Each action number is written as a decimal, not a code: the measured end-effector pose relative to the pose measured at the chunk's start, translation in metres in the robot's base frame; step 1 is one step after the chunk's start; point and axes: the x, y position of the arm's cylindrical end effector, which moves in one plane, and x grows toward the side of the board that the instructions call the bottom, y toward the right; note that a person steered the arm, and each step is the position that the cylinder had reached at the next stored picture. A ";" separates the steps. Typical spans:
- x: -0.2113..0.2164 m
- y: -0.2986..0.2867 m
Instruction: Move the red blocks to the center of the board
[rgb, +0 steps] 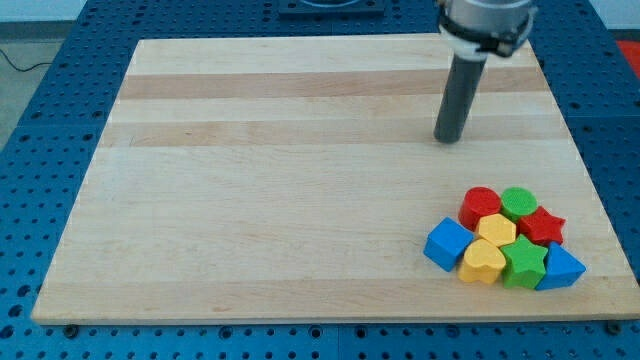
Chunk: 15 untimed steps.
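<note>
Hovering beyond the cluster, my tip (449, 139) touches no block, while the red cylinder block (479, 206) and red star block (543, 226) sit tightly packed at the wooden bench's (260, 200) lower right.

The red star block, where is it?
The red star sits at the view's bottom right, on the cluster's right edge, touching the green cylinder and the yellow block.

My tip (449, 139) rests on the wooden board (250, 200), far right, well apart from the blocks. They huddle near the right corner, touching: red cylinder (479, 207), green cylinder (519, 202), red star (543, 226), yellow hexagon (497, 230), blue cube (447, 245), yellow heart (482, 263), green star (523, 263), blue triangle (561, 269).
</note>
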 end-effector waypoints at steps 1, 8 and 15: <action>-0.033 0.048; 0.210 0.183; 0.054 -0.067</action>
